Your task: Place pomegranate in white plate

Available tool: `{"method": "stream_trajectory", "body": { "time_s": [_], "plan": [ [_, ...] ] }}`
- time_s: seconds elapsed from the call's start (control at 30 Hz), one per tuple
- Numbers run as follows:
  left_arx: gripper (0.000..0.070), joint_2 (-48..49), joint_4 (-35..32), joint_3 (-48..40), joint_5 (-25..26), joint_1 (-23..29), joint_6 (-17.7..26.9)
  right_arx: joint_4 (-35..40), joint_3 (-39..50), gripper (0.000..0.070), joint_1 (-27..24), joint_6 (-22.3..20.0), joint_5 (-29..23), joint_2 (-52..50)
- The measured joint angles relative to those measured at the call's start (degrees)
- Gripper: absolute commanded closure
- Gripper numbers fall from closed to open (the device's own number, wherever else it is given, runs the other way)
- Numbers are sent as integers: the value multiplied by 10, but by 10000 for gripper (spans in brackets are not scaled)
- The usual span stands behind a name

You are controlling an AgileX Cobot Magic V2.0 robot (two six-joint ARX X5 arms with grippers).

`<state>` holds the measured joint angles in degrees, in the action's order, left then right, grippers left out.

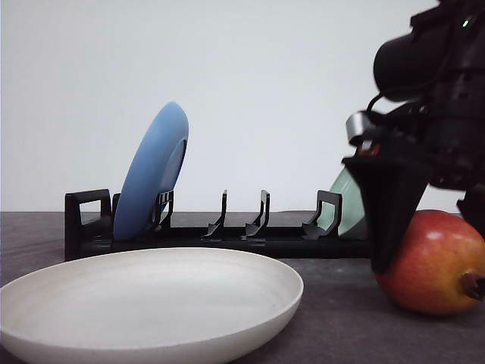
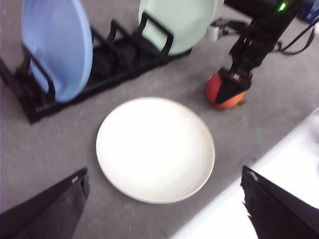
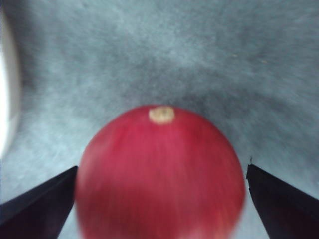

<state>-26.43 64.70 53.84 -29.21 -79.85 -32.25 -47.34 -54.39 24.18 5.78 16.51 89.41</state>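
The pomegranate (image 1: 433, 267) lies on the grey table at the right, red and orange with its dark nub to the right. My right gripper (image 1: 430, 246) is open and straddles it, one black finger (image 1: 388, 220) on its left side. In the right wrist view the pomegranate (image 3: 159, 174) sits between both fingers (image 3: 40, 206), very close to each. The white plate (image 1: 151, 303) lies flat at the front left, apart from the fruit. In the left wrist view my left gripper (image 2: 164, 174) hangs open above the white plate (image 2: 154, 149), and the pomegranate (image 2: 224, 92) sits beyond it.
A black dish rack (image 1: 227, 239) runs along the back. It holds an upright blue plate (image 1: 151, 171) at its left and a pale green plate (image 1: 347, 201) at its right, just behind the right arm. The table's white edge (image 2: 284, 149) runs near the plate.
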Motion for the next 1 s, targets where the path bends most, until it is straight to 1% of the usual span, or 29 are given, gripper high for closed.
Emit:
{"method": "stream_trajectory", "body": {
  "time_s": [0.03,0.07,0.17,0.2,0.3,0.37,0.5,0.67,0.83,1.0],
  "plan": [
    [110,5,1,-12,0,0,-6,4,0,21,2,0,0,6],
    [111,9,2,-20,0,0,-11,5,0,56,2,0,0,10],
    [114,20,0,-27,0,0,-22,4,0,246,5,0,0,12],
    [114,23,-4,-27,0,0,-24,4,0,268,5,1,1,12],
    [114,31,-29,-27,2,0,-27,-6,-5,270,6,1,-3,12],
    [114,32,-50,-27,7,0,-30,-29,-16,270,9,2,-11,12],
    [114,32,-76,-27,10,0,-29,-70,-72,270,33,6,-20,12],
    [114,32,-93,-27,11,0,-26,-77,-154,270,98,21,-19,12],
    [114,32,-111,-27,12,0,-16,-52,-210,269,181,47,-17,34],
    [114,32,-121,-27,22,0,-12,-11,-220,269,241,65,-17,88]
  ]
}}
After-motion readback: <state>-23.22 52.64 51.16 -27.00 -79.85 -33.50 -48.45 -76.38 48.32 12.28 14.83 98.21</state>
